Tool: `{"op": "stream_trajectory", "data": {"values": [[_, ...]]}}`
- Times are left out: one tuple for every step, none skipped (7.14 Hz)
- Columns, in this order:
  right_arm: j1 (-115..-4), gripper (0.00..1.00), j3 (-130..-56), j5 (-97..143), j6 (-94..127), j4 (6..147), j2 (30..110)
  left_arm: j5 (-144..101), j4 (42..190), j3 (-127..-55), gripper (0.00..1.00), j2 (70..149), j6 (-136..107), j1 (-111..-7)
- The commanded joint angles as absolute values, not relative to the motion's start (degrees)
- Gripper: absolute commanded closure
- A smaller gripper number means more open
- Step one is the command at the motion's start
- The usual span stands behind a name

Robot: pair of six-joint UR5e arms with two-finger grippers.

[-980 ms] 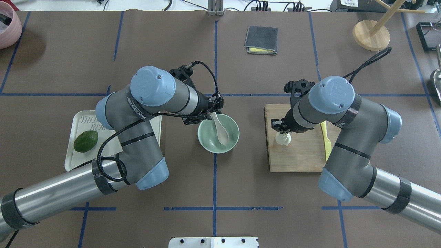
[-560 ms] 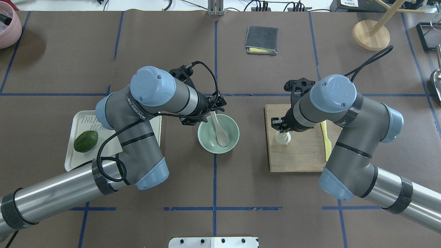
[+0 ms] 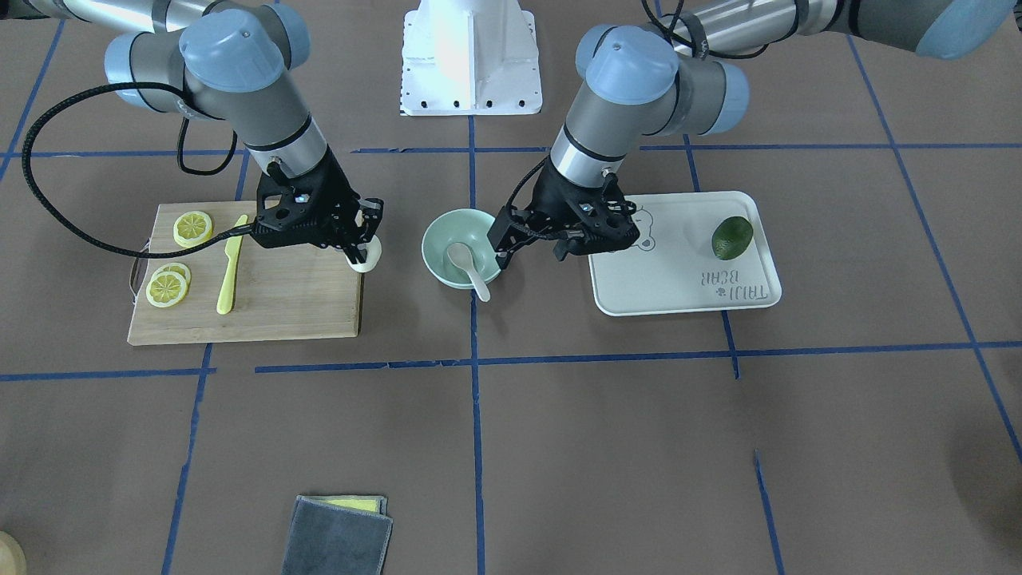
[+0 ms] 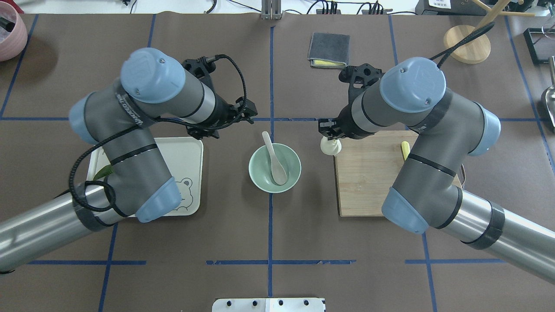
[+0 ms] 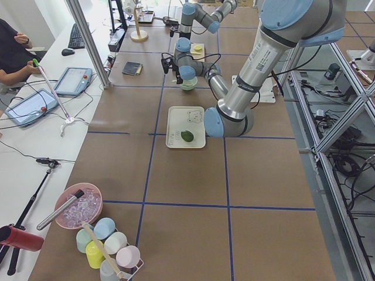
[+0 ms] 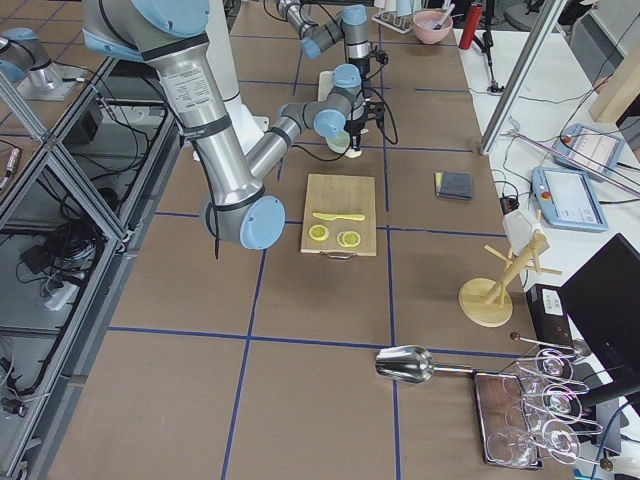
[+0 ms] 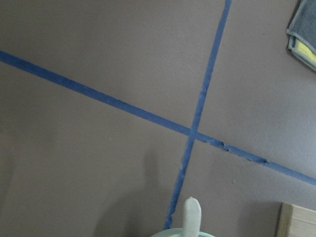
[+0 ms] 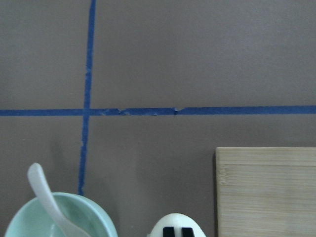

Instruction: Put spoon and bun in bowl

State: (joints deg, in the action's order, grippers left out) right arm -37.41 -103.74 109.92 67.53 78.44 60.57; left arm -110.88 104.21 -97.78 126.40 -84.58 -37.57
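Observation:
The off-white spoon (image 4: 275, 160) lies in the mint-green bowl (image 4: 260, 182) with its handle leaning over the far rim; both also show in the front view, the spoon (image 3: 467, 262) and the bowl (image 3: 435, 239). My left gripper (image 4: 227, 122) is open and empty, raised to the left of the bowl, between it and the tray. My right gripper (image 4: 329, 138) is shut on the white bun (image 4: 330, 147) and holds it above the cutting board's far-left corner, to the right of the bowl. The right wrist view shows the bun (image 8: 175, 229) between the fingers.
The wooden cutting board (image 4: 368, 182) carries a yellow knife (image 3: 229, 275) and lemon slices (image 3: 193, 228). A white tray (image 4: 186, 160) left of the bowl holds a green avocado (image 3: 732, 237). A folded grey cloth (image 4: 328, 50) lies at the far middle.
My left gripper has drawn up and to the left, away from the spoon's handle. My right gripper has lifted the bun off the board and carried it toward the bowl.

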Motion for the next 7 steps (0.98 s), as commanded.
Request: {"op": "stream_trajectory", "data": {"values": [[-35.1,1.00,-100.3,109.5,67.6,78.2,54.7,-111.4,96.3,-104.4,0.00,120.6,-73.3,-41.9],[-33.9,1.00,-97.1,109.1,67.6,78.2,51.5,-111.4,96.3,-105.5,0.00,118.3,-68.9,-44.2],[-32.3,1.00,-95.4,107.2,67.6,78.2,49.4,-111.4,96.3,-106.4,0.00,115.9,-64.3,-46.4],[-30.7,1.00,-94.7,105.5,67.7,78.2,48.7,-111.4,96.3,-106.4,0.00,114.4,-60.3,-48.8],[-30.2,1.00,-94.7,105.2,68.4,78.3,48.3,-111.4,96.3,-106.4,0.00,112.5,-55.7,-50.4],[-30.1,0.13,-94.6,105.2,68.5,78.4,48.5,-111.4,96.3,-106.3,0.00,112.0,-52.2,-52.0],[-29.7,0.00,-94.6,105.2,69.0,78.4,48.3,-111.5,96.3,-106.3,0.00,110.8,-50.0,-53.0]]}}
